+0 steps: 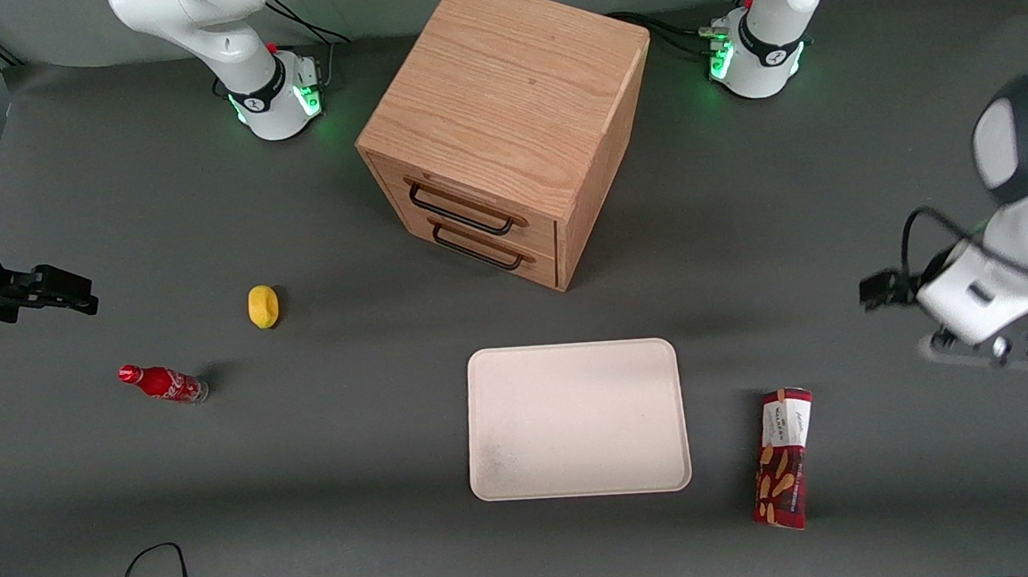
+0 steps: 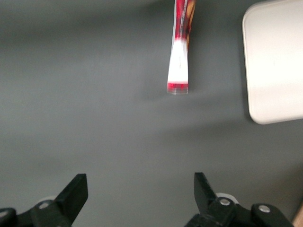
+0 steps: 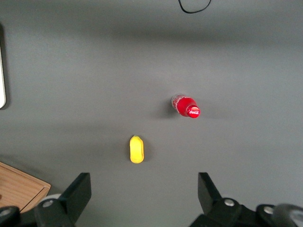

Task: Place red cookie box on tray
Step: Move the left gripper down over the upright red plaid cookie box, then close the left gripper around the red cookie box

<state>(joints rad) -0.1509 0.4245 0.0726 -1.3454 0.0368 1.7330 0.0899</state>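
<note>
Gripper [image 2: 137, 189] spread wide, holding nothing, hovering over bare table [image 2: 94, 118] well short of red cookie box [image 2: 178, 66]. Box lying flat just beside tray [image 1: 577, 419], toward working arm's end, not touching. Narrow, slick pack: could skid or twist if pinched off-centre. Nothing blocking the way; drawer cabinet [image 1: 504, 128], cola bottle [image 1: 163, 383] and yellow lump [image 1: 263, 306] well apart.

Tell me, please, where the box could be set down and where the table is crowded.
The tray is bare throughout. Bare tabletop separates it from the red cookie box and from the drawer cabinet. The open gripper hangs above bare table near the box. Nowhere is crowded.
</note>
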